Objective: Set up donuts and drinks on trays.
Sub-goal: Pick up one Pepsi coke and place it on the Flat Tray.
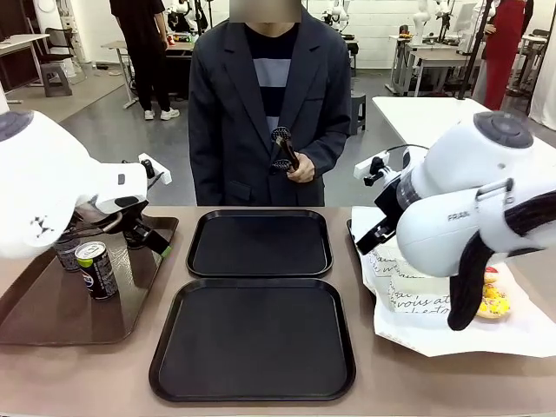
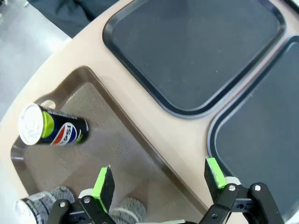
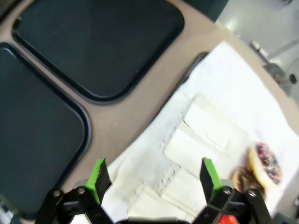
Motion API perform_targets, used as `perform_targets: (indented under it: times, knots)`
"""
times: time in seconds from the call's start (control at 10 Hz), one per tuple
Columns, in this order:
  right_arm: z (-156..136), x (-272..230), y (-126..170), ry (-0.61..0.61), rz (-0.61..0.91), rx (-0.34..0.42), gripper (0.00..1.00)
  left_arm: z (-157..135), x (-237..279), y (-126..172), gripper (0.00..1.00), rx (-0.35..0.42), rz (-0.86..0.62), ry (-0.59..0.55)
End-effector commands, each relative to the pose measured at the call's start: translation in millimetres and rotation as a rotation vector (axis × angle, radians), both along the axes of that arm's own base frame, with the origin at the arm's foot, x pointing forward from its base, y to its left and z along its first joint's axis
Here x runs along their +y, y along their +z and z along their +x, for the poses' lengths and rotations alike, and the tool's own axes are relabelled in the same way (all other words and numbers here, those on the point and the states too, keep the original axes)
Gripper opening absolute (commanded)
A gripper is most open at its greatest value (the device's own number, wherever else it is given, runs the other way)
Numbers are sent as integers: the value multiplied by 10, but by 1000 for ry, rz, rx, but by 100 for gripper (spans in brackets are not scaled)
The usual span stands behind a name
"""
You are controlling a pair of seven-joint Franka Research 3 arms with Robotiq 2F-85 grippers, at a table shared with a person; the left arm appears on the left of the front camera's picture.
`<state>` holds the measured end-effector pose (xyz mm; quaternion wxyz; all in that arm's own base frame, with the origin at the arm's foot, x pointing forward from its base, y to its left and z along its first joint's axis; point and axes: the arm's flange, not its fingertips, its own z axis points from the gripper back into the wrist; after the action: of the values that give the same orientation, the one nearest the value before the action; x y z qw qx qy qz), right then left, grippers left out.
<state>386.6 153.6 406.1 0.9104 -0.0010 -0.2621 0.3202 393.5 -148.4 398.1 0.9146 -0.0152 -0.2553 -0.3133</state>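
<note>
Tabletop [image 1: 87, 373]: beige, shared with a person standing at the far side, one hand [image 1: 301, 171] holding a dark object I cannot identify.

Trays: two matching black plastic trays with rounded corners and raised rims lie mid-tabletop. The far black tray [image 1: 260, 243] and the near black tray [image 1: 253, 339] sit just beside each other, edges nearly touching. Both surfaces are bare.

Drinks: the long brown plastic tray [image 1: 52, 313] lies on the robot's left. On it stands the slim black can with green accents and a silver top [image 1: 95, 269]. The grey-patterned can [image 1: 67, 252] is just behind it and partly hidden by the left arm. The black can with the round Pepsi logo [image 2: 53, 129] is on the same brown tray, farther along.

Left tool [image 2: 158, 177]: fingers spread wide, green pads well apart, nothing between them. It hangs above the brown tray's edge nearest the black trays.

Donuts: a white paper sheet [image 3: 224, 93] covers a dark tray on the robot's right. White paper sleeves with script print [image 3: 187, 154] lie on it. A sprinkled ring donut [image 3: 265, 162] touches a chocolate ring donut [image 3: 243, 177] near the sheet's far corner in the right wrist view. A red shape sits at that picture's bottom edge, too cropped to tell what it is.

Right tool [image 3: 153, 176]: fingers spread apart, nothing gripped, above the sleeves.
</note>
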Motion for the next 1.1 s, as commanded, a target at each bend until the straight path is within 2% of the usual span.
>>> perform_targets:
  times: [0.0, 0.2, 0.3, 0.5, 0.6, 0.7, 0.8, 0.9, 1.0]
  knots:
    - [-1244, -631, -36, -29, -57, 66, 100, -959, 551, -43, 100, 88, 7, -26]
    - [-1813, -900, 12, -31, -90, 63, 100, -1362, 699, -77, 100, 150, 16, -34]
    - [-1942, -933, -1, -14, -102, 77, 100, -1485, 728, -58, 100, 174, 15, -51]
    - [-1770, -947, -39, -4, -68, 102, 100, -1593, 726, 8, 100, 134, 17, -83]
    - [-1718, -910, -76, 10, -95, 107, 100, -1722, 702, 34, 100, 112, 63, -115]
    - [-1624, -883, -84, 18, -130, 60, 100, -1754, 688, 22, 100, 61, 95, -99]
    - [-926, -601, 1134, -29, -85, 114, 100, -1558, 646, -25, 100, -50, 184, -31]
    - [-926, -601, 1134, -29, -85, 114, 100, -728, 380, 959, 100, 124, 59, -93]
    - [-926, -601, 1134, -29, -85, 114, 100, -728, 380, 959, 100, 124, 59, -93]
